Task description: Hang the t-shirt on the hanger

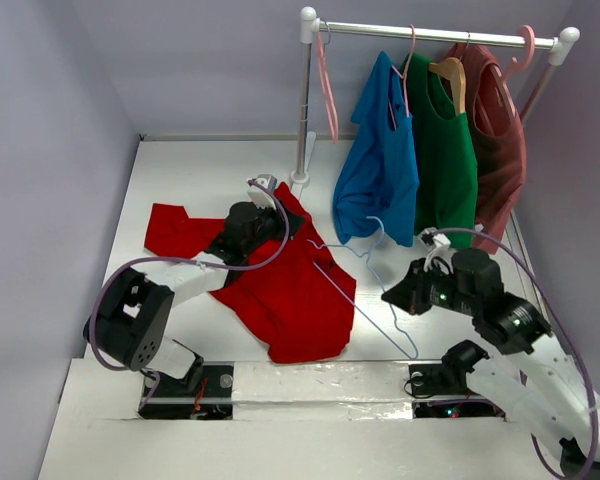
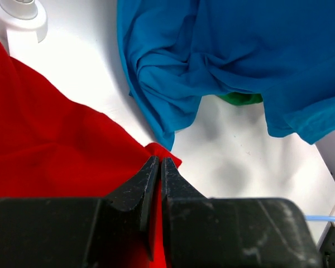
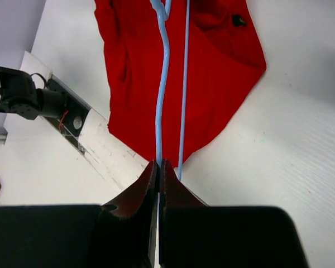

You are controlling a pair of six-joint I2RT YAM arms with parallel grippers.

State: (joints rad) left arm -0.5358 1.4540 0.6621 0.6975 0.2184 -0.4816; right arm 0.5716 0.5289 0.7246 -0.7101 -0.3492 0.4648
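**Red tee pinched, blue hanger clamped**

Red t-shirt (image 1: pixel 280 290) lies rumpled on the white table (image 1: pixel 180 170), centre-left of the top view, with one sleeve out toward the left edge. Left gripper (image 2: pixel 159 162) has its jaws together on a fold of the shirt's edge, at the garment's upper end near the base of the rack (image 1: pixel 305 100).

Light-blue hanger (image 3: pixel 159 128) sits mid-frame, partly over the shirt's right side and slanting to lower right. Right gripper (image 3: pixel 158 164) is closed on one hanger wire. The second wire runs just beside the jaws, outside the grip.

Blue shirt (image 1: pixel 380 170), green shirt (image 1: pixel 445 170) and maroon shirt (image 1: pixel 500 140) hang on the rack, upper right. The blue hem drapes close to the left gripper.
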